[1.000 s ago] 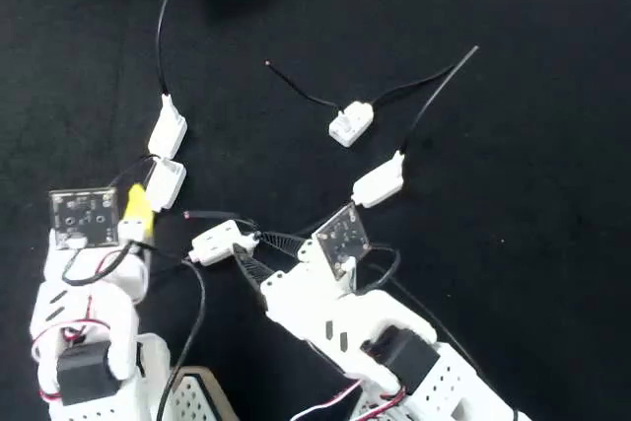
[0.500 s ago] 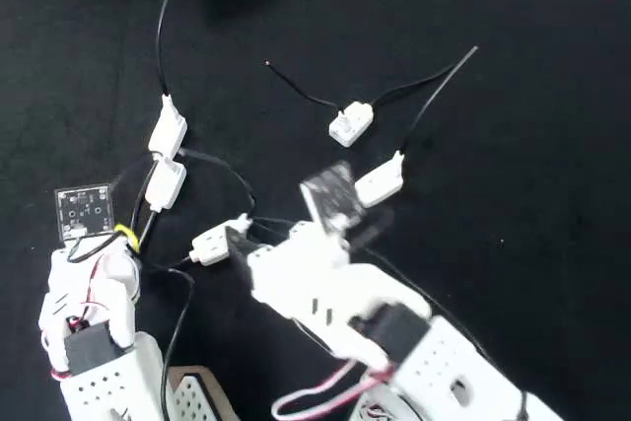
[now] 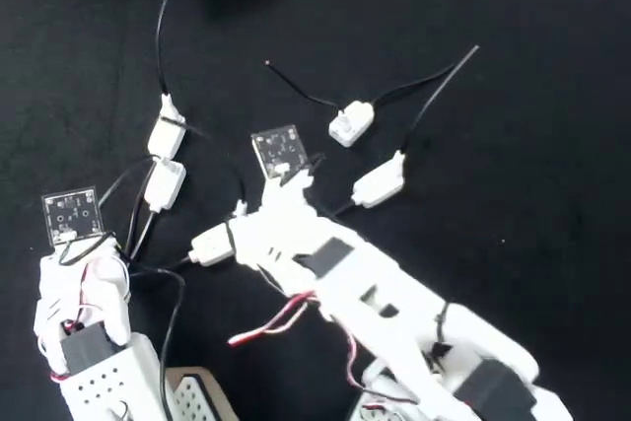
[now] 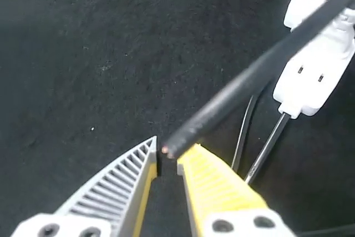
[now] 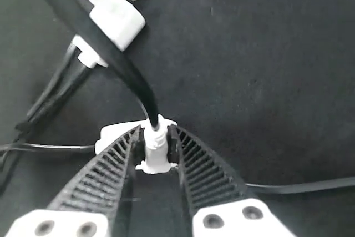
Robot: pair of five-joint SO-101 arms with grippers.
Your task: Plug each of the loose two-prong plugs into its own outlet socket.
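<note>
Between the fingers of the right claw (image 5: 154, 130), close to their tips, sits a white two-prong plug (image 5: 156, 154). It is pinched at its narrow body, and its black cable (image 5: 125, 70) runs out past the tips toward a white socket (image 5: 113, 18) farther ahead on the desk (image 5: 266, 54). That cable crosses other leads (image 5: 50, 92), so a pull could snag them, drag the socket, or twist the plug askew so its prongs miss the slots. Whether the left claw (image 4: 169, 147) holds anything I cannot tell.
</note>
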